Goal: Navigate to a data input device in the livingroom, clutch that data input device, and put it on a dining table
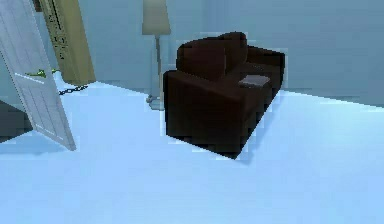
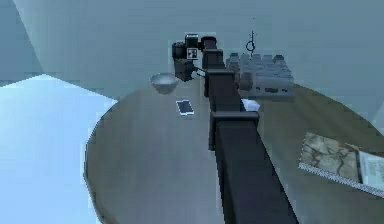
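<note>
Over round table (image 2: 130, 150), end effector (image 2: 183, 55) near bowl (image 2: 163, 82), cannot tell if holding anything.

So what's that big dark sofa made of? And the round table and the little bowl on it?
The sofa looks like dark brown leather or fake leather: smooth, puffy cushions with no cloth pattern. The round table seems wooden, grey-brown with faint streaks like grain. The bowl is pale grey and smooth, maybe metal or ceramic; too small to tell.

Round table (image 2: 140, 165) — arm (image 2: 240, 150), bowl (image 2: 163, 83), phone (image 2: 185, 107)
</note>
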